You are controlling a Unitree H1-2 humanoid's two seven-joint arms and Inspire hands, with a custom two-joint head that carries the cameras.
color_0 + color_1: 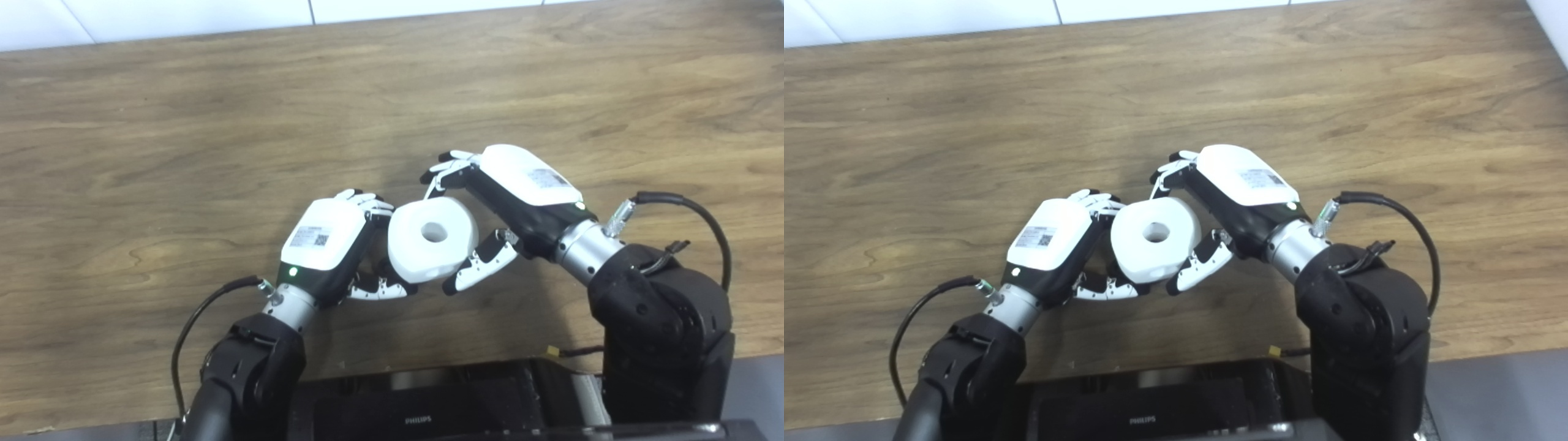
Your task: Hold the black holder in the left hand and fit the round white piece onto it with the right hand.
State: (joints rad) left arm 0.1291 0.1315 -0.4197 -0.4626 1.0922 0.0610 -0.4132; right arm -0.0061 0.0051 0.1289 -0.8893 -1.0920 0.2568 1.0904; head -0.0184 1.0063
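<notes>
head cameras, looking down, shared table [184, 122]

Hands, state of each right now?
Left hand: fingers curled beside the round white piece; what it holds cannot be told.
Right hand: shut on the round white piece.

My glossy white plastic right hand [520, 190] is gripping the smooth, matt round white piece [433, 239] over the grainy wooden table [184, 122].
</notes>
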